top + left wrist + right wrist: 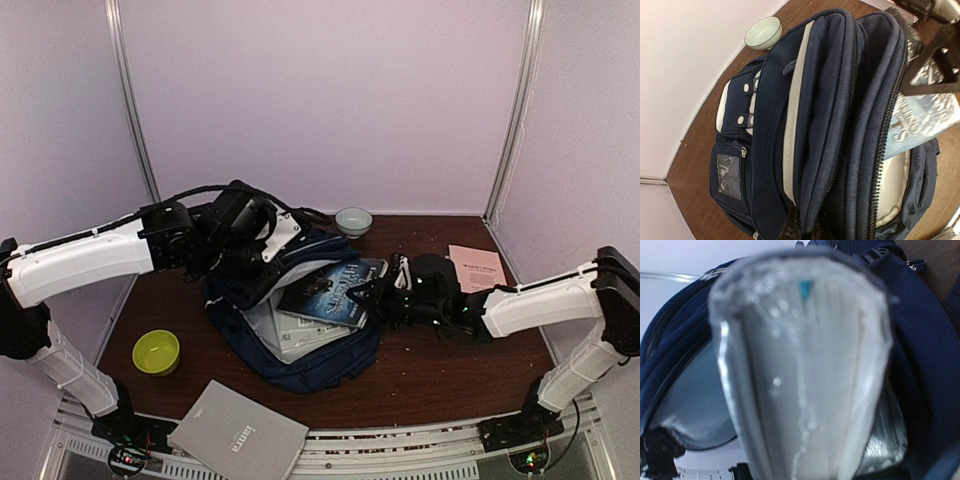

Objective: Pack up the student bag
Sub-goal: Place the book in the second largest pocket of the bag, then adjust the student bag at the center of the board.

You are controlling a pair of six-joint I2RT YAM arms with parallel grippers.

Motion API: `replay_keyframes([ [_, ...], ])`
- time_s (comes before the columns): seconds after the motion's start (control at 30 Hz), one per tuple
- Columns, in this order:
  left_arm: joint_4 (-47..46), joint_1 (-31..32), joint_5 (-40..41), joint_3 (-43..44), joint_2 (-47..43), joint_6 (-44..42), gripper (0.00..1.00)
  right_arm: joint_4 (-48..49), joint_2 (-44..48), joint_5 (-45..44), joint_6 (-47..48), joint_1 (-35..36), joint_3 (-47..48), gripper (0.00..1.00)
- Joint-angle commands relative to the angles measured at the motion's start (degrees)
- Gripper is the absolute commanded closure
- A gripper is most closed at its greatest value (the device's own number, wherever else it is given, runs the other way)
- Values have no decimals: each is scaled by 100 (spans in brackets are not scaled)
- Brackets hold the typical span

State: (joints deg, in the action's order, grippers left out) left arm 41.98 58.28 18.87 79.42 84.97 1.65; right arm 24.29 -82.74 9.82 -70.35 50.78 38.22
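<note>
Bag: centre of table, mouth open.
Left gripper: pinched on bag's top flap, holding it up.
Right gripper: clamped on book, which lies half across the bag's rim.

Robotics lab test booth, white panel walls, aluminium posts, dark wooden table, two white robot arms bolted to a slotted metal rail

The student bag is navy blue with a pale grey-white stripe and whitish patches; the book has a dark blue cover with pale lettering; near left, a lime-green bowl; far, a pale mint bowl; right, a pink sheet; the table is dark brown.
</note>
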Motion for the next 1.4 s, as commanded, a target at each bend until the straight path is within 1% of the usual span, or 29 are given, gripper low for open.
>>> replay_keyframes([
  [0.0,-1619,104,-409,505,-412,187,100,2100,-976,-1513,-954,302,832,100],
  [0.03,-1622,104,-405,500,-428,189,100,1945,-1191,-1698,-1039,380,1025,93],
  [0.1,-1607,104,-368,483,-462,168,100,1598,-1581,-1848,-1153,562,1459,71],
  [0.13,-1605,104,-337,472,-477,147,100,1539,-1779,-1728,-1091,664,1679,64],
  [0.17,-1609,100,-314,458,-495,119,100,1391,-1952,-1473,-878,725,2071,61],
  [0.2,-1605,96,-280,453,-510,90,100,1008,-2111,-1102,-552,775,2456,58],
  [0.23,-1583,83,-209,447,-546,56,100,-371,-2260,-242,369,932,3035,43],
  [0.27,-1581,64,-208,437,-560,47,100,-626,-2171,-231,597,1008,2903,41],
  [0.33,-1598,39,-186,406,-577,44,100,-779,-1887,-266,891,1118,2429,37],
  [0.4,-1630,14,-164,376,-578,34,100,-978,-1603,-95,1080,1163,2082,26],
  [0.5,-1661,-26,-155,340,-545,39,100,-1608,-1188,134,1454,1221,1815,10],
  [0.53,-1651,-35,-156,346,-535,40,100,-1858,-1022,145,1677,1261,1774,2],
  [0.57,-1635,-36,-156,346,-526,39,100,-2240,-854,130,1840,1301,1754,0],
  [0.63,-1587,-45,-151,338,-513,30,100,-2792,-516,51,2156,1377,1757,0],
  [0.73,-1515,-45,-111,281,-514,31,100,-3276,123,-159,2344,1391,1510,0],
  [0.83,-1468,-45,-136,124,-549,46,100,-3941,631,-953,2527,1387,1315,0],
  [0.9,-1465,-45,-315,-42,-588,59,100,-4678,777,-1832,2570,1363,1321,0],
  [0.97,-1471,-45,-504,-164,-612,69,100,-5133,724,-2075,2613,1271,1326,0],
  [1.03,-1466,-45,-747,-234,-602,54,100,-5139,531,-1805,2743,1108,1309,0],
  [1.2,-1464,-36,-1152,-211,-486,96,100,-4416,-353,-821,3018,885,1624,0],
  [1.27,-1464,-36,-1171,-208,-517,139,100,-4301,-777,-590,3048,823,1859,7],
  [1.3,-1460,-36,-1189,-214,-549,154,100,-4252,-984,-514,3044,779,1951,15],
  [1.37,-1463,-23,-1286,-245,-625,170,100,-4135,-1293,-316,2996,650,1981,46],
])
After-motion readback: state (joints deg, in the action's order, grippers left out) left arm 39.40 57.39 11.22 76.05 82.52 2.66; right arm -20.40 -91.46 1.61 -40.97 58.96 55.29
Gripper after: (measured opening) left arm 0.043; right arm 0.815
